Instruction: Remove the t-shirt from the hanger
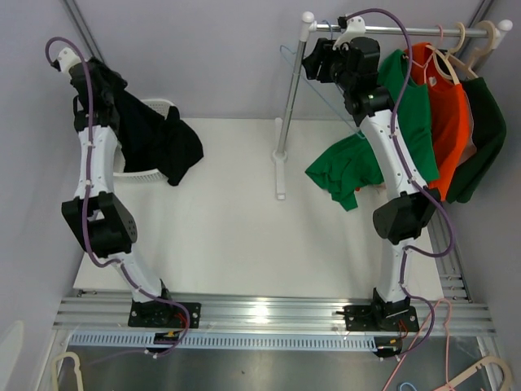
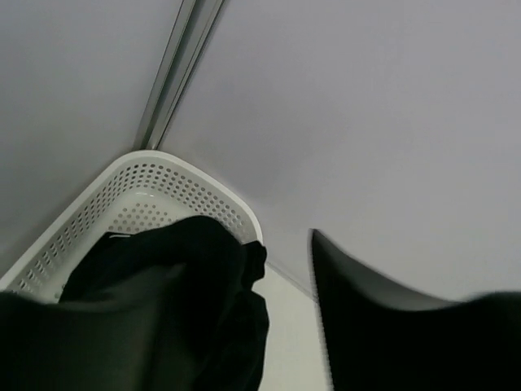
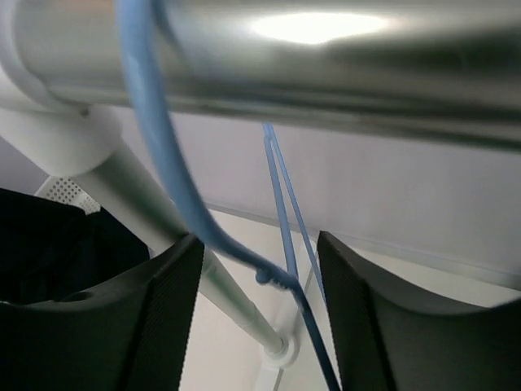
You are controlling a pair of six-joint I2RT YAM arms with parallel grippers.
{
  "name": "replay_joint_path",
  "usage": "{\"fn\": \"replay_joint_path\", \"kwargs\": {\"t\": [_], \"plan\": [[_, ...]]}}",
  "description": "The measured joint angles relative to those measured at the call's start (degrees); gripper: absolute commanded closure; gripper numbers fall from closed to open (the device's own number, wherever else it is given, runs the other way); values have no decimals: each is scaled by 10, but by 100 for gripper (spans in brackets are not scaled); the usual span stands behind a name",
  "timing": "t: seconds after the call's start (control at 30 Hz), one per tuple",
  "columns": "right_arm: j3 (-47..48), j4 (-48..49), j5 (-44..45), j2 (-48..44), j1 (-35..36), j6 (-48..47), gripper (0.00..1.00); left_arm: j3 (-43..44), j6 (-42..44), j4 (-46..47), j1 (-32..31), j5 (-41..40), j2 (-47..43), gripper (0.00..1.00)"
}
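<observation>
Top view: the black shirt is off the hanger. It hangs from my left pincer at the far left, over the basket. Its long axis runs down and to the right, and its lower end spills past the rim, over the desk. The bare blue hanger is well apart, up at the rail, by the right pincer. So the left arm is the one on the shirt, and the drop goes straight down.

Left wrist: one finger stands clear with a gap beside it, and cloth covers the other. I read this pincer as released, the shirt merely draped on it, with the basket below and ahead.

Right wrist: the fingers are apart, released. The hanger's hook runs between them and over the rail, and neither pinches it.
</observation>
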Motion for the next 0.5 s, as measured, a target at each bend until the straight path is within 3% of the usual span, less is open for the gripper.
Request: {"fn": "replay_joint_path", "kwargs": {"t": [0.07, 0.2, 0.33, 0.37, 0.5], "plan": [[-11, -4, 3, -6, -2, -1, 35, 31, -5, -29, -2, -1, 17, 22], [-43, -14, 3, -29, 0, -2, 32, 41, 5, -74, -7, -3, 36, 14], [-70, -18, 4, -59, 0, -4, 23, 78, 31, -139, -21, -16, 78, 9], [-78, -19, 4, -68, 0, -4, 21, 89, 37, -155, -26, -17, 91, 1], [-104, -18, 6, -105, -1, -4, 16, 139, 66, -231, -46, -18, 141, 0]]}}
